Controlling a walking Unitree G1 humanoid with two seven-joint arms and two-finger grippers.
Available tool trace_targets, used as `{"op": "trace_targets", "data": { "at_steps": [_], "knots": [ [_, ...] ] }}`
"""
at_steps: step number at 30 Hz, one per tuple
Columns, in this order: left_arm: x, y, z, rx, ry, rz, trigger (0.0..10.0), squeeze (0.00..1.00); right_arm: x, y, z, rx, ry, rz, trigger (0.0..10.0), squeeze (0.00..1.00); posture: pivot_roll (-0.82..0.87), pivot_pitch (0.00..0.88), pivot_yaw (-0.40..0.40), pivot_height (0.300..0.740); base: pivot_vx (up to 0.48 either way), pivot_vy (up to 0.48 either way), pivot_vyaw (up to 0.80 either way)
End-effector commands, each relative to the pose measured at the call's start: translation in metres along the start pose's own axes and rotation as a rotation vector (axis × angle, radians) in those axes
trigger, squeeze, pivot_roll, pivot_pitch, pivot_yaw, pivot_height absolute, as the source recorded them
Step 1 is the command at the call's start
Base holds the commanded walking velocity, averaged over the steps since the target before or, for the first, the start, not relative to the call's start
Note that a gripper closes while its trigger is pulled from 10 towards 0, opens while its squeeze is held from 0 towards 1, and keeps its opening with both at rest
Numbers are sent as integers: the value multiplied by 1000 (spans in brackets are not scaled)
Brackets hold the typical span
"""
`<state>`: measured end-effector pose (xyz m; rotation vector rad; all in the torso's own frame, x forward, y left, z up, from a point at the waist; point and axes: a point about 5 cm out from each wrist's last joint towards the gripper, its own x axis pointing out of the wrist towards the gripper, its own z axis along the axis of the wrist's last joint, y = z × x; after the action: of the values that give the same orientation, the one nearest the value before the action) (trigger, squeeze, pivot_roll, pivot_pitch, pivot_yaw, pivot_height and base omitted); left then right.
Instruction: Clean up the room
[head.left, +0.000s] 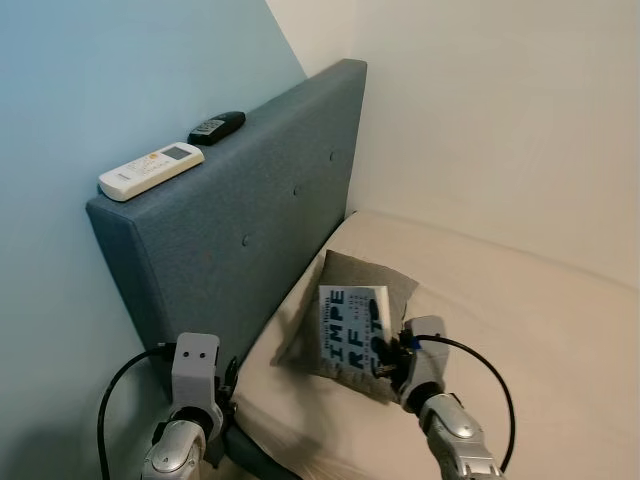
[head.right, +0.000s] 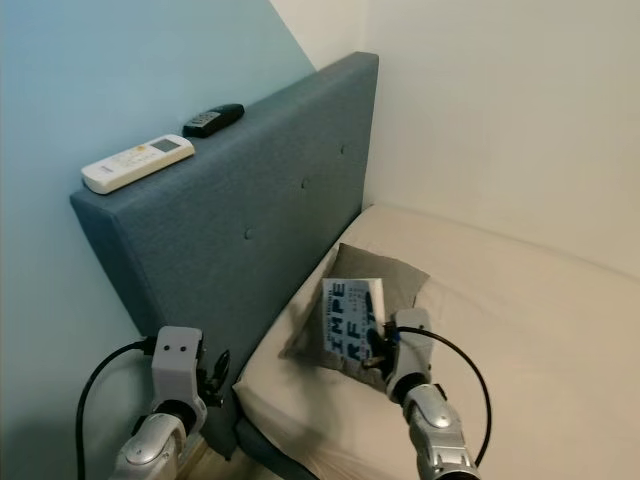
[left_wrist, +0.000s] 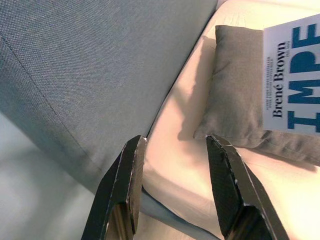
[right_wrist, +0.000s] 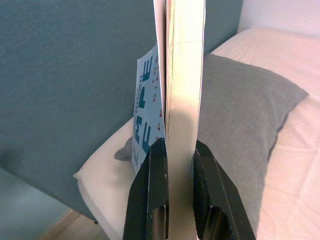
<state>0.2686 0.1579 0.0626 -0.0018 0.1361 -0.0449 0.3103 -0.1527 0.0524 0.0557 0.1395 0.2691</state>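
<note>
Paper-white book pinched upright in the right gripper, over the pillow.

Nearest, the right gripper (right_wrist: 172, 165) clamps the book (head.left: 350, 328) by its lower edge, spine and long axis running straight up from the fingers, cover toward the head cameras. Just beyond the fingertips lies the grey pillow (head.left: 385, 275) on the bed (head.left: 520, 320). Left gripper (left_wrist: 175, 165) hangs spread, holding nothing. Best kept vertical and gripped firmly while carrying; the cover already flares. Farther up, two remotes (head.left: 150, 168) rest atop the headboard.
</note>
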Motion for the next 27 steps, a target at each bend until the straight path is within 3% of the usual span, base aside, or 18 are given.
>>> {"op": "trace_targets", "data": {
  "at_steps": [1,6,8,12,25,27],
  "knots": [
    [-1,4,-5,9,18,12,10000,0,3,2,6,4,-25,10,10000,0,4,97,-80,740,0,0,0],
    [0,4,-5,11,20,17,10000,0,3,2,6,4,-24,11,10000,0,5,94,-81,740,0,0,0],
    [0,7,-6,48,30,34,10000,0,3,2,6,4,-25,12,10000,0,3,89,-82,740,0,-480,0],
    [1,9,-8,48,41,56,10000,0,3,2,6,1,-24,14,10000,0,0,85,-83,740,0,-426,0],
    [2,15,-9,32,39,121,10000,0,4,1,8,-9,-28,19,10000,0,-2,72,-87,740,0,0,0],
    [2,15,-10,19,45,117,10000,0,4,2,8,-10,-29,21,10000,0,-2,72,-87,740,0,480,0]
  ]
}}
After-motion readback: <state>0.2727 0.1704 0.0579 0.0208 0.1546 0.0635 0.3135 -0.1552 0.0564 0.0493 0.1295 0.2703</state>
